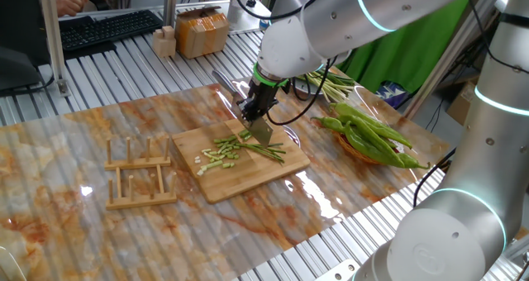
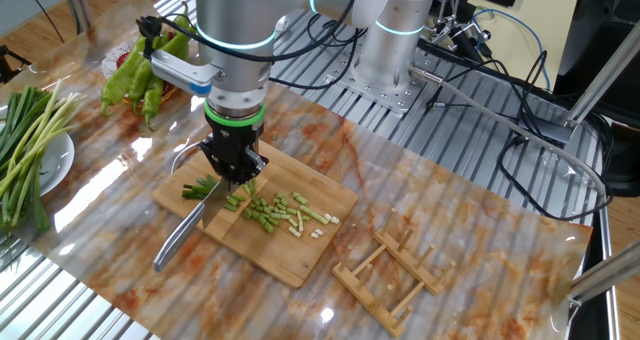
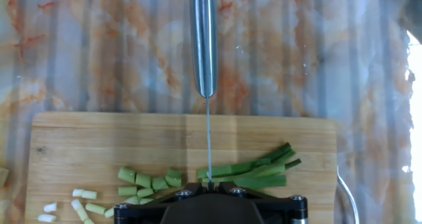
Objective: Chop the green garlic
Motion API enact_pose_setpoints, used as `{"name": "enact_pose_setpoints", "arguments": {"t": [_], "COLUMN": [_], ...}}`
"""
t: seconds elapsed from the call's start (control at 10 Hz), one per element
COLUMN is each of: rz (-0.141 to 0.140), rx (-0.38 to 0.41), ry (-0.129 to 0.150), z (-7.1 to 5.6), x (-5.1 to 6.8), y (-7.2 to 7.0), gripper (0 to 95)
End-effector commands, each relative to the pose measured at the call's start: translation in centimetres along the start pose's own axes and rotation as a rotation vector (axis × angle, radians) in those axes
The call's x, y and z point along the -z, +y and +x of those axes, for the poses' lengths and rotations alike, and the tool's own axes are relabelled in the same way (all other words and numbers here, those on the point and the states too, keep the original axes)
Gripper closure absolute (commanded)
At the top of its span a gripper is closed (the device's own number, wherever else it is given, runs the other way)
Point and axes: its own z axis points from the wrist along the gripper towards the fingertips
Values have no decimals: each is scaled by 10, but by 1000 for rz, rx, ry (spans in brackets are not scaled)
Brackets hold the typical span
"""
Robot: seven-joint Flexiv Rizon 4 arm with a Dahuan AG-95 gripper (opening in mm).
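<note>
The green garlic lies on a wooden cutting board (image 1: 248,180). Several short cut bits (image 1: 216,155) lie at the board's left and the uncut stalk ends (image 1: 266,151) at its right. My gripper (image 1: 254,107) is shut on a knife (image 1: 261,131) whose blade stands on edge across the stalks. In the other fixed view the gripper (image 2: 235,165) is above the board (image 2: 290,258), with the bits (image 2: 275,213) on one side and the knife handle (image 2: 180,235) sticking out over the table. The hand view shows the handle (image 3: 204,39), bits (image 3: 148,182) and stalks (image 3: 260,173).
Glossy green peppers (image 1: 372,134) lie to the right of the board, and at the upper left in the other fixed view (image 2: 140,75). A bundle of long uncut stalks (image 1: 331,84) lies behind, on a plate (image 2: 60,160). A wooden rack (image 1: 140,173) stands left of the board. A keyboard (image 1: 107,29) and box (image 1: 202,31) are at the back.
</note>
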Motion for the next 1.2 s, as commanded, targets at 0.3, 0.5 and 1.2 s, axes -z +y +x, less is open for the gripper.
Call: {"name": "enact_pose_setpoints", "arguments": {"t": [0.3, 0.5, 1.2], "rz": [2, 2, -23], "rx": [-4, -5, -14], "ry": [-2, -1, -76], "z": [6, 7, 14], "x": [0, 1, -50], "y": [-1, -1, 1], "gripper": [950, 950, 950]}}
